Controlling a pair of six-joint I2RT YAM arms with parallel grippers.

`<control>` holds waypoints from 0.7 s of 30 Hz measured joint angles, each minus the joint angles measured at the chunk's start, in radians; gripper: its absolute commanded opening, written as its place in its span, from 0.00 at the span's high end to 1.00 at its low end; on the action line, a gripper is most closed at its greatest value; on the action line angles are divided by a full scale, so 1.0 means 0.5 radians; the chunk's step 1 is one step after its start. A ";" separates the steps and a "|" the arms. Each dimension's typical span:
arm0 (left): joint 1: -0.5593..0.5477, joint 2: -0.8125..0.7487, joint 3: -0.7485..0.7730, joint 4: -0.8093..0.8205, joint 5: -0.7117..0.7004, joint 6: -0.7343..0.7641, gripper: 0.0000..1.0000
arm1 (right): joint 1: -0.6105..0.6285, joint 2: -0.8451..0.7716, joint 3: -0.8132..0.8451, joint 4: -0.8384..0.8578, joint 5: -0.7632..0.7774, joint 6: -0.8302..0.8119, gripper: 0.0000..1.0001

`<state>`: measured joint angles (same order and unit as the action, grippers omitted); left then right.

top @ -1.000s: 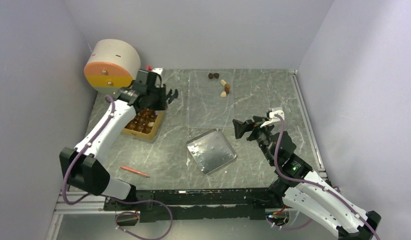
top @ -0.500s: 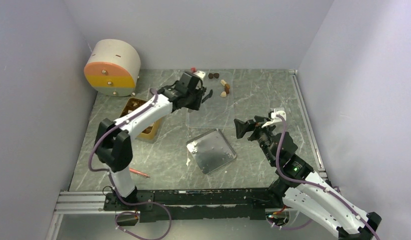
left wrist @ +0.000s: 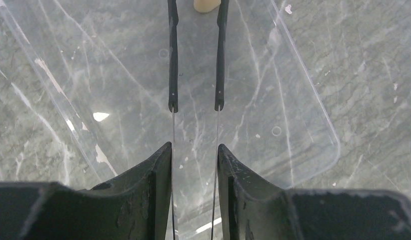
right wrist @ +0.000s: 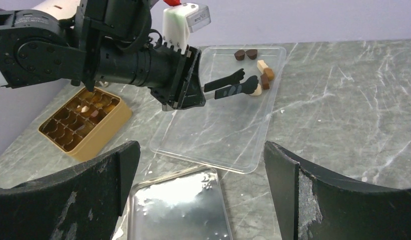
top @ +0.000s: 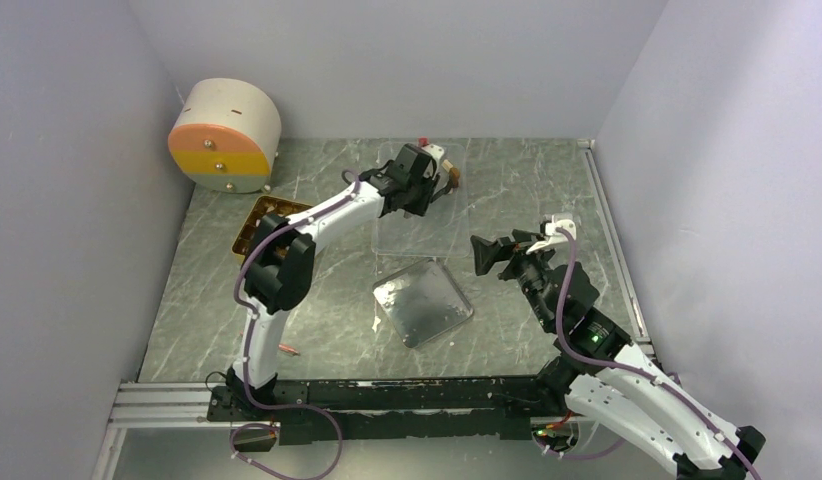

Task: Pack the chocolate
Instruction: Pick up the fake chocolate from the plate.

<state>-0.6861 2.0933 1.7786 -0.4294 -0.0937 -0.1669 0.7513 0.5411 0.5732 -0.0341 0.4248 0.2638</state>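
The clear plastic tray (top: 419, 228) lies flat on the grey-green marbled bench (top: 532, 185). The loose chocolate pieces (right wrist: 264, 75) sit bunched in the tray's far right corner. Two dark brown ones lie nearest the far rim, and a cream block and a couple of mid-brown lumps lie just nearer.

The left gripper (right wrist: 249, 79) reaches low over that corner of the tray. Its two thin fingers (left wrist: 172, 60) are parted by a narrow gap and pinch nothing. In the left wrist view a cream piece (left wrist: 207, 5) lies on the tray at the fingertips, inside the gap. It is close against one finger and clear of the other; whether it touches the near one cannot be told. From above, this gripper hides most of the cluster.

Left of the tray stands the golden compartment box (right wrist: 101, 131). Several of its cells hold chocolate, mostly brown with at least one cream piece.

Just beside the tray's near rim lies a square metal tray (top: 423, 303), turned askew to it. The right gripper (top: 484, 256) hovers above the bench off the tray's near right corner. Its fingers are spread wide, it holds nothing, and it points toward the tray.

A round drum (top: 223, 135), cream with an orange and yellow face, stands well beyond the tray's far left corner, by the wall.
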 measured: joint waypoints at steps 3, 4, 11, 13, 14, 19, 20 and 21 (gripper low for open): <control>0.000 0.046 0.022 0.006 0.001 0.033 0.59 | 0.000 -0.008 0.000 -0.018 0.023 -0.006 0.00; 0.000 0.052 0.023 0.008 0.002 0.040 0.59 | 0.000 -0.010 0.000 -0.024 0.025 -0.007 0.00; 0.000 0.130 0.068 0.028 0.019 0.067 0.60 | 0.000 -0.007 0.000 -0.028 0.035 -0.024 0.00; 0.000 0.157 0.083 0.040 0.028 0.070 0.60 | 0.000 -0.005 0.000 -0.027 0.037 -0.027 0.00; 0.000 0.169 0.091 0.042 0.034 0.070 0.60 | 0.000 -0.004 0.000 -0.027 0.040 -0.027 0.00; 0.000 0.200 0.122 0.042 0.043 0.070 0.64 | 0.000 -0.002 0.000 -0.027 0.041 -0.034 0.00; 0.000 0.200 0.124 0.043 0.044 0.069 0.64 | 0.000 -0.002 0.000 -0.027 0.041 -0.036 0.00; 0.000 0.200 0.124 0.043 0.045 0.069 0.65 | 0.000 -0.002 0.000 -0.027 0.041 -0.036 0.00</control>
<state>-0.6861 2.1933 1.8408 -0.4076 -0.0711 -0.1326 0.7513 0.5404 0.5732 -0.0479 0.4454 0.2459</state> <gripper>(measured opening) 0.371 0.997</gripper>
